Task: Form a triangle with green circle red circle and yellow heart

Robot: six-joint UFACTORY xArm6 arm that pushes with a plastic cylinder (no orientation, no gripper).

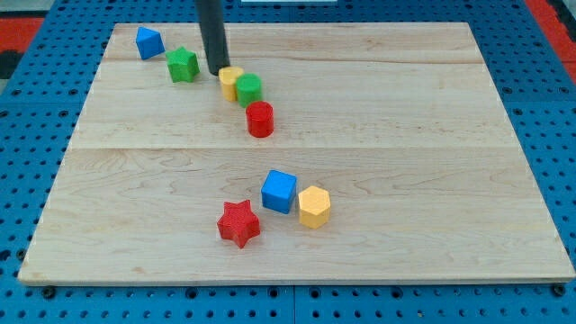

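Observation:
The yellow heart (231,81) sits near the view's top left of centre, touching the green circle (249,88) on its right. The red circle (260,119) stands just below the green circle, a small gap apart. My tip (218,71) is at the upper left edge of the yellow heart, touching or almost touching it. The dark rod rises from there out of the view's top.
A green star (183,65) and a blue block (148,42) lie left of my tip. A blue cube (279,191), a yellow hexagon (314,206) and a red star (238,223) cluster at lower centre. The wooden board (432,180) lies on a blue pegboard.

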